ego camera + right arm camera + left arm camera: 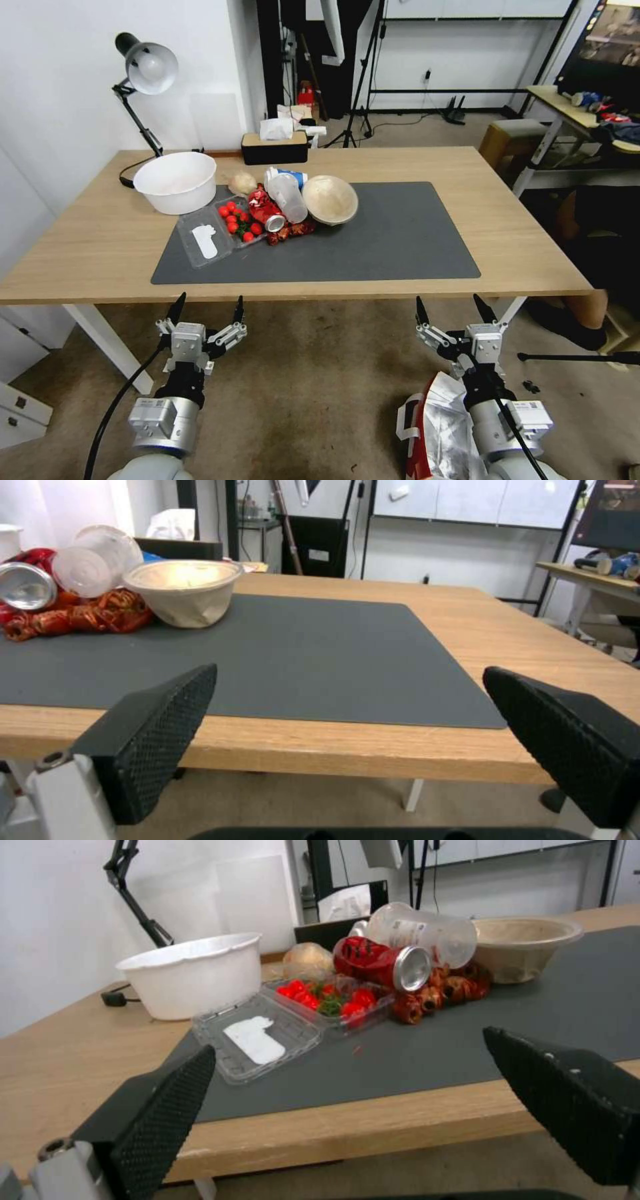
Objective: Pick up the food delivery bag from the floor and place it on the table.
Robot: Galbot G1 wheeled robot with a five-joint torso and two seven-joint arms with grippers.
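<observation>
The food delivery bag (437, 427) stands on the floor (313, 373) at the lower right of the head view, showing crumpled silver foil, a red side and a white strap. My right arm crosses above it and hides part of it. My right gripper (452, 310) is open, empty, and held just before the table's (520, 220) front edge. My left gripper (209, 308) hangs open and empty at the same height further left. In the wrist views both the left gripper (350, 1050) and the right gripper (352, 677) face the table edge with the dark mat (320, 650) beyond.
A white bowl is just left of the mat; on the mat's left half lie a clear box of red fruit (230, 227), a red can (267, 210), a plastic cup (290, 197) and a beige bowl (330, 199). A lamp (147, 67) and a tissue box (275, 145) stand at the back. A smaller desk (567, 110) is right.
</observation>
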